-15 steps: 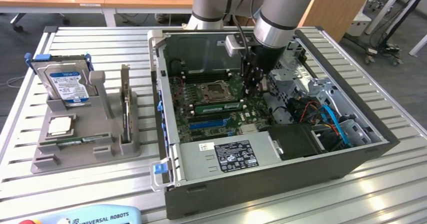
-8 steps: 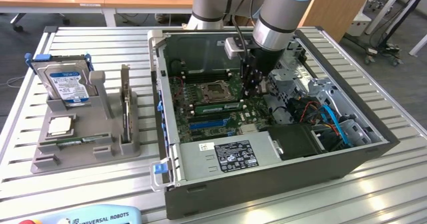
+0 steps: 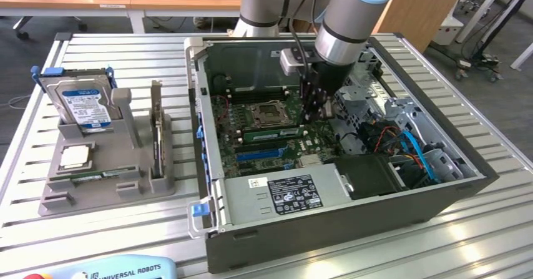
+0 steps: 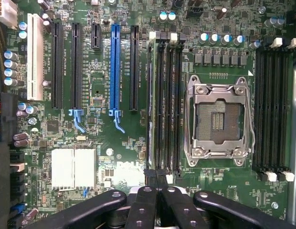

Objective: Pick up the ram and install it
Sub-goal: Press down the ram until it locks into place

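My gripper (image 3: 316, 113) reaches down into the open computer case (image 3: 333, 226), over the motherboard beside the processor socket (image 3: 268, 112). In the wrist view its black fingers (image 4: 143, 205) are shut together at the end of the memory slots (image 4: 167, 105). A thin green ram (image 4: 149, 105) stands edge-on in the slot farthest from the socket, and it appears as a green strip (image 3: 268, 132) in the exterior view. I cannot tell whether the fingertips touch it. A second ram (image 3: 90, 178) lies in the grey holder (image 3: 108, 195) outside the case.
The grey holder at the exterior view's left also carries a blue-labelled hard drive (image 3: 83, 104) and a square silver processor (image 3: 75, 157). Inside the case are a power supply (image 3: 288, 195), blue and orange cables (image 3: 412, 148) and another slot bank (image 4: 272, 109).
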